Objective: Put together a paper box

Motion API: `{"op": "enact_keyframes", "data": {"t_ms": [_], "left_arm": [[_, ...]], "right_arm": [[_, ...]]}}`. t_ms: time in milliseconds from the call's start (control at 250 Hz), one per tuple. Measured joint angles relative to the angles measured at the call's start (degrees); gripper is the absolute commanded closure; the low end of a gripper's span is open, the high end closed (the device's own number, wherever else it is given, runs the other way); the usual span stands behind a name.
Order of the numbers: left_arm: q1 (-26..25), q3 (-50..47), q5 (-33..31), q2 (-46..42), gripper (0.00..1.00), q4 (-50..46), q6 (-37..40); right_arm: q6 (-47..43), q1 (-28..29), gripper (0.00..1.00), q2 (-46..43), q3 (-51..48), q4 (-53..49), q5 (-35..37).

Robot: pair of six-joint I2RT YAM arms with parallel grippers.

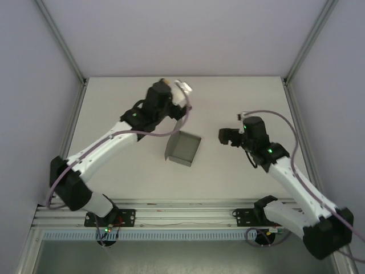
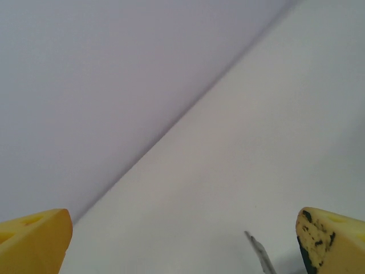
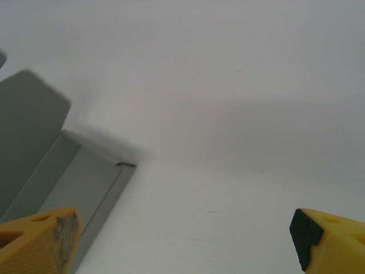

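Note:
The paper box is a small grey card tray in the middle of the table, with one tall flap standing up along its left and far side. My left gripper hangs just behind the top of that flap. Its yellow fingertips are spread wide and hold nothing, and a thin grey edge of the flap shows between them near the right one. My right gripper is open a short way right of the box. In the right wrist view the box corner lies beside the left fingertip.
The white table is walled by pale panels at the back and sides, with metal posts at the far corners. An aluminium rail carrying both arm bases runs along the near edge.

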Motion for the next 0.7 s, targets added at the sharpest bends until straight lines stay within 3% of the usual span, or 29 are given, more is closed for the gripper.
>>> {"op": "enact_keyframes", "data": {"t_ms": [152,256,340,452,544,700], "left_arm": [[11.8,-12.9,-2.1,-6.5,0.00,-0.3,-22.3],[17.5,-19.9,-3.0,-6.6,0.00,-3.1,-32.2],[18.1,-23.9,-3.3,-6.6,0.00,-5.6,-36.5],[18.1,-25.2,-4.3,-6.6,0.00,-8.2,-39.9],[18.1,-25.4,-6.0,-6.6,0.00,-8.1,-41.3],[18.1,-26.0,-7.7,-6.8,0.00,-8.1,-42.4]], "right_arm": [[-10.9,4.4,0.13,22.3,12.7,-0.3,-5.8],[-18.0,6.8,0.17,36.8,23.9,-2.1,-8.4],[-22.5,8.4,0.19,45.7,30.9,-4.1,-9.4],[-25.1,10.1,0.30,53.5,36.6,-6.6,-9.4],[-24.4,10.7,0.54,56.5,38.2,-7.2,-8.7],[-19.6,10.7,0.75,56.8,37.6,-6.1,-4.6]]}}
